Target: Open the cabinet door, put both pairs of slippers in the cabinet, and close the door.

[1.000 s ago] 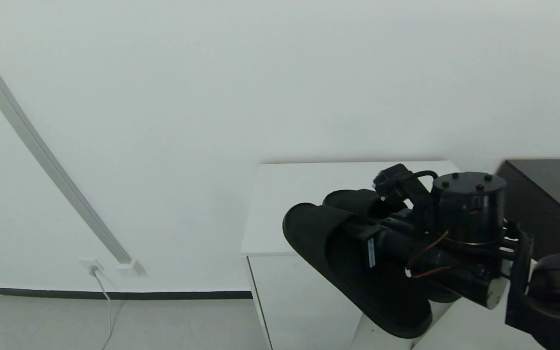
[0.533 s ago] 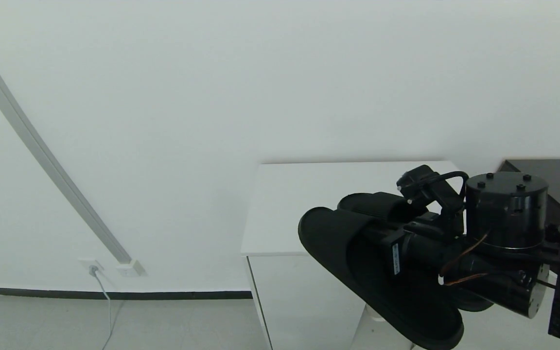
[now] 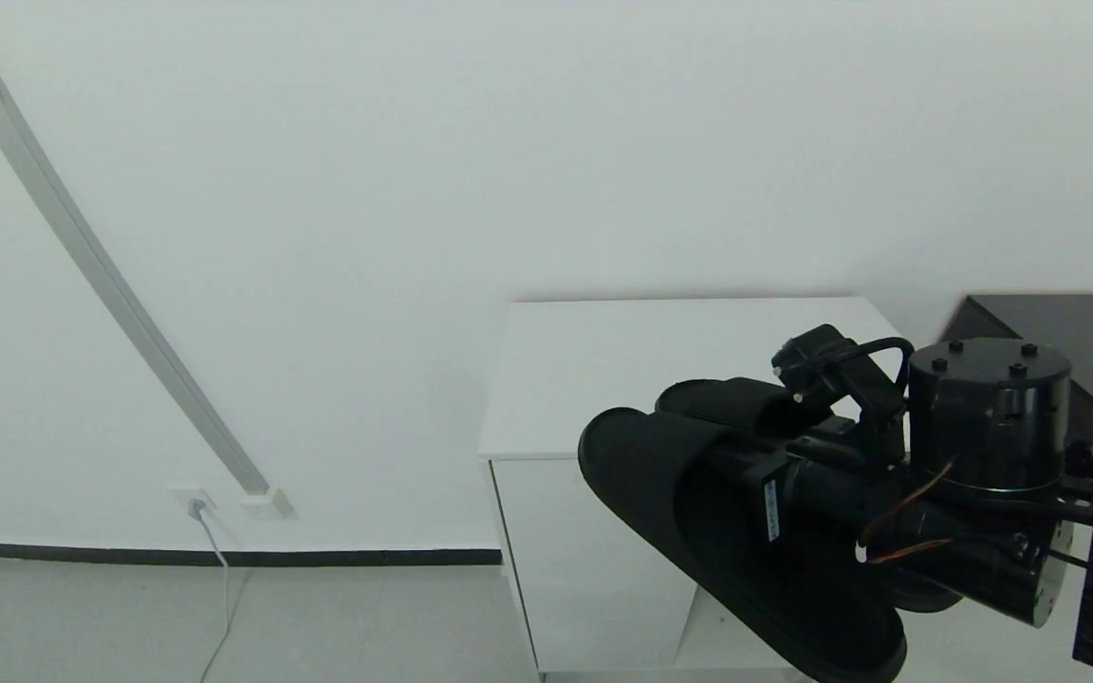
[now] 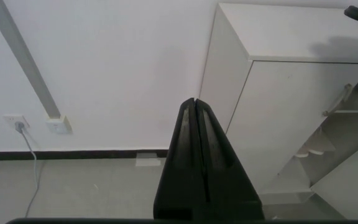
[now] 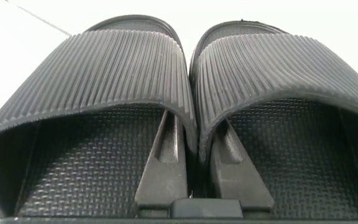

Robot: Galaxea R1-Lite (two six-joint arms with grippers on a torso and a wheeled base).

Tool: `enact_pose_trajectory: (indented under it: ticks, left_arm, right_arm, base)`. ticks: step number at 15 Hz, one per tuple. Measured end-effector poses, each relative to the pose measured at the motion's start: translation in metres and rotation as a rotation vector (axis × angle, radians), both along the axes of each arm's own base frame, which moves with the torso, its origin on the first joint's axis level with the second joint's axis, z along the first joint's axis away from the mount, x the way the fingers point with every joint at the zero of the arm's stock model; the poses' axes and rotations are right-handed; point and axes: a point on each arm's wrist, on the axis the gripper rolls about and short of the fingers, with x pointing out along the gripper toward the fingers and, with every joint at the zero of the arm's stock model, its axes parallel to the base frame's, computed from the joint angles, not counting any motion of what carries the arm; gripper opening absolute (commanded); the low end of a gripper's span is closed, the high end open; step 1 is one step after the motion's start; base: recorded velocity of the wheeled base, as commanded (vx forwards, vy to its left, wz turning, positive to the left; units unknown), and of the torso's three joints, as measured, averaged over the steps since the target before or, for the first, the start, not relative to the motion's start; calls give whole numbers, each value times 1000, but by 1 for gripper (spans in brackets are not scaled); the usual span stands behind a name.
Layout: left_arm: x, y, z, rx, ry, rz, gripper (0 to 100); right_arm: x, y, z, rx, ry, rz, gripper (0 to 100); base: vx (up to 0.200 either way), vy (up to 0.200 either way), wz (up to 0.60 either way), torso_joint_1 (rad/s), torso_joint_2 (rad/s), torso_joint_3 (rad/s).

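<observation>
A pair of black slippers (image 3: 698,493) hangs in the air in front of the white cabinet (image 3: 660,370), held side by side by my right gripper (image 3: 757,457). In the right wrist view the two fingers (image 5: 161,155) each sit under one ribbed strap, and my right gripper (image 5: 194,127) is shut on the slippers' (image 5: 123,68) touching inner walls. My left gripper (image 4: 195,106) is shut on nothing, held up in front of the cabinet's left side. The cabinet's right part stands open, with shelves (image 4: 347,124) showing and a pale object (image 4: 312,151) on a lower one.
A dark table (image 3: 1059,332) stands right of the cabinet. On the wall to the left are a slanting grey conduit (image 3: 82,247) and a socket with a cable (image 3: 194,505) running to the floor. Open floor lies left of the cabinet.
The right arm carried the black slippers to the right and slightly lower. In the last half second the whole head picture shifted, so the camera moved.
</observation>
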Motion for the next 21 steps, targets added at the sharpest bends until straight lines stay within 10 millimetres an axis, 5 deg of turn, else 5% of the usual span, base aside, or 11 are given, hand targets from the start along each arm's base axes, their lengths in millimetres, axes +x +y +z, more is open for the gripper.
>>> enact_pose_trajectory:
  ticks: [3,18,21]
  left_arm:
    - [0,0,0,0,0,0,0]
    - [0,0,0,-1,0,0,0]
    - [0,0,0,-1,0,0,0]
  right_arm:
    - [0,0,0,0,0,-1,0]
    - [-2,3,-4,-10,10,13,0]
    - [-2,4,-4,-10,9,15,0]
  base:
    - [-200,0,0,1,4,-1]
    - [0,0,0,0,0,0]
    - [0,-200,0,2,4,5]
